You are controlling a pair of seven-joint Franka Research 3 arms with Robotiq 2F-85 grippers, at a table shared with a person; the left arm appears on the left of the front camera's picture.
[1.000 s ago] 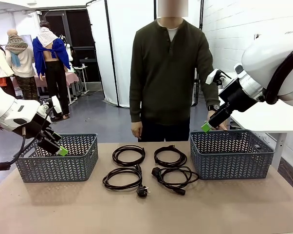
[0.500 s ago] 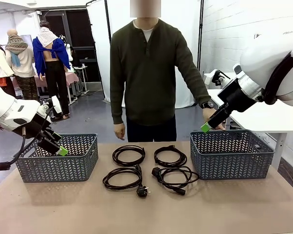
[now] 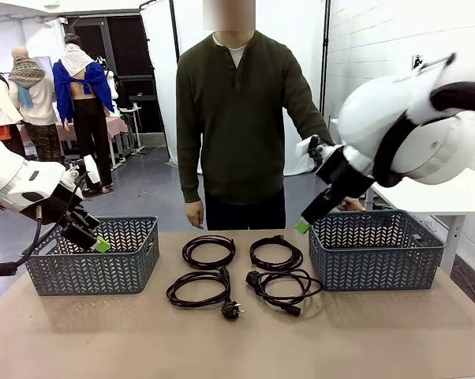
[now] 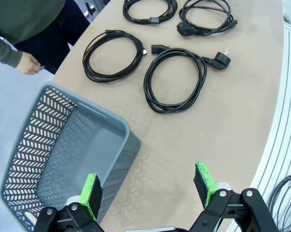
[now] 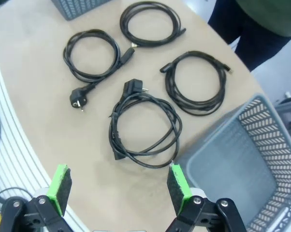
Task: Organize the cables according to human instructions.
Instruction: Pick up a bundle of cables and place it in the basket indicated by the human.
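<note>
Four black coiled cables lie mid-table in a square: back left (image 3: 208, 251), back right (image 3: 275, 254), front left (image 3: 200, 288) with a chunky plug, front right (image 3: 283, 286). My right gripper (image 3: 303, 227) hangs open above the right basket's left rim, just right of the cables. Its wrist view looks down between its spread pads (image 5: 119, 183) onto the front right coil (image 5: 145, 128). My left gripper (image 3: 99, 245) is open over the left basket (image 3: 95, 268), its pads (image 4: 148, 191) wide, with the cables (image 4: 174, 79) farther off. The human (image 3: 237, 118) stands behind the table.
Two grey lattice baskets flank the cables, the left one (image 4: 24, 154) and the right one (image 3: 375, 264). The person's hand (image 3: 349, 204) is near the right basket's back rim, behind my right arm. Bare brown table (image 3: 237, 339) stretches in front of the cables.
My right arm has swung left, from the right basket's back corner toward the cables. The person stepped left and stretched an arm to the right basket. The left arm has not moved.
</note>
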